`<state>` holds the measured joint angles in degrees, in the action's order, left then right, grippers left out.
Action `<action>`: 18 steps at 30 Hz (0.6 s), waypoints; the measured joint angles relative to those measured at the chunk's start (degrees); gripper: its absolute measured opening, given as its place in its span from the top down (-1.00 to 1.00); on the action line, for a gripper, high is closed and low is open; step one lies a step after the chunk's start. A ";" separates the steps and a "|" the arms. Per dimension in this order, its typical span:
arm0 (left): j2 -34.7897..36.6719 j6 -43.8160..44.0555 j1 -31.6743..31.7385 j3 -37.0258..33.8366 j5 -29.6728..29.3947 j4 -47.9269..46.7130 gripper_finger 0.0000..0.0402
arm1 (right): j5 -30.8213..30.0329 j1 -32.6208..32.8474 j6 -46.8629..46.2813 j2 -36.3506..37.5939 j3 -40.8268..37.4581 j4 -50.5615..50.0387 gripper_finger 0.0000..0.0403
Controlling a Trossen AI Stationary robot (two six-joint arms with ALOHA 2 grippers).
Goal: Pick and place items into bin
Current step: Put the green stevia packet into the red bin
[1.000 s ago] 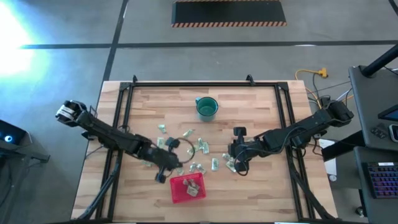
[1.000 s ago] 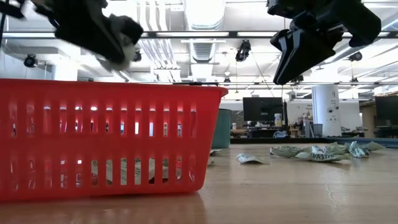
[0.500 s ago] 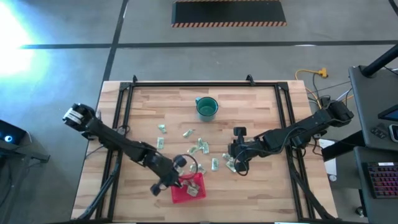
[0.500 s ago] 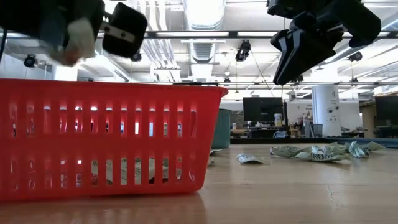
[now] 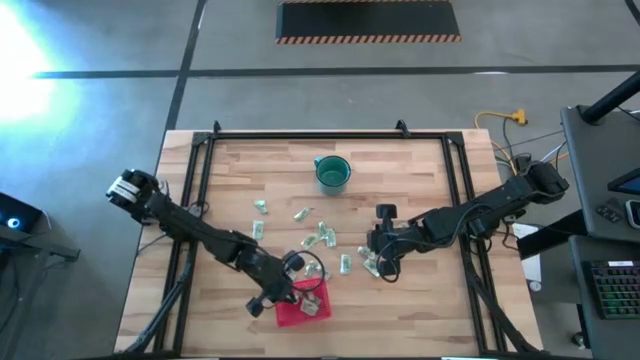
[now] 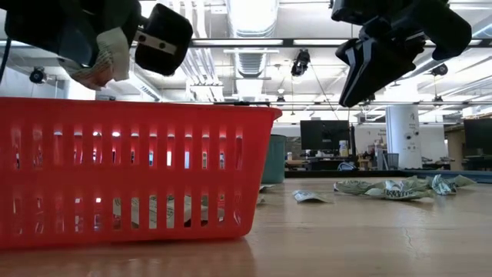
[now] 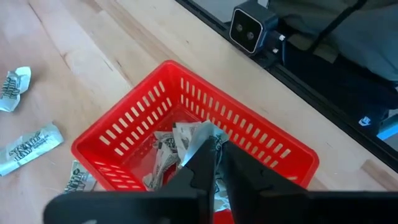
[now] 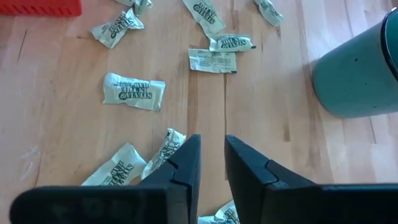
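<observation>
The red bin (image 5: pixel 300 308) (image 6: pixel 131 169) sits near the table's near edge, with a few packets (image 7: pixel 163 152) lying inside it. My left gripper (image 5: pixel 292 280) (image 7: pixel 217 158) hovers over the bin, shut on one pale packet (image 6: pixel 108 58). More pale green packets (image 5: pixel 320 237) (image 8: pixel 134 90) lie flat and scattered on the wood in mid-table. My right gripper (image 5: pixel 376 262) (image 8: pixel 211 155) hangs above the right part of that scatter, open by a narrow gap with nothing between its fingers. My left gripper pinches the packet between its two fingers by one end (image 7: pixel 202 140), coming from above and pointing down. The packet is lifted clear over the bin's opening, and its free part sticks out beyond the fingertips (image 7: pixel 208 163).
A round teal cup (image 5: pixel 332 173) (image 8: pixel 360 68) stands toward the far edge, beyond the packets. A black metal frame (image 5: pixel 200 150) runs along the table's left, right and far sides. Bare wood lies left of the bin and at the right near corner.
My left gripper has carried the packet from the scatter toward the near edge and now hangs over the red bin, still shut on it. The right arm has kept still.
</observation>
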<state>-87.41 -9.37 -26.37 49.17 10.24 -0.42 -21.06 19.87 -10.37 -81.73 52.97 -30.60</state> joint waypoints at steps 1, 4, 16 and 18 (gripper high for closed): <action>-0.10 0.00 0.00 0.00 0.00 0.02 0.92 | 0.00 -0.01 -0.02 0.00 -0.06 0.02 0.68; -0.23 0.04 0.00 0.00 -0.09 0.00 0.79 | 0.00 0.01 -0.15 0.00 -0.23 0.00 0.67; 0.11 1.57 0.07 0.00 -0.68 0.33 0.32 | 1.00 0.01 -6.51 0.00 -5.10 -0.03 0.68; 0.57 1.61 0.11 0.00 -1.00 -0.39 0.32 | 1.81 -0.07 -6.78 0.00 -6.61 0.73 0.66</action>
<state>-86.84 -7.76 -26.26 49.17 9.24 -0.80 -19.25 19.79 -17.15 -81.73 46.35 -29.86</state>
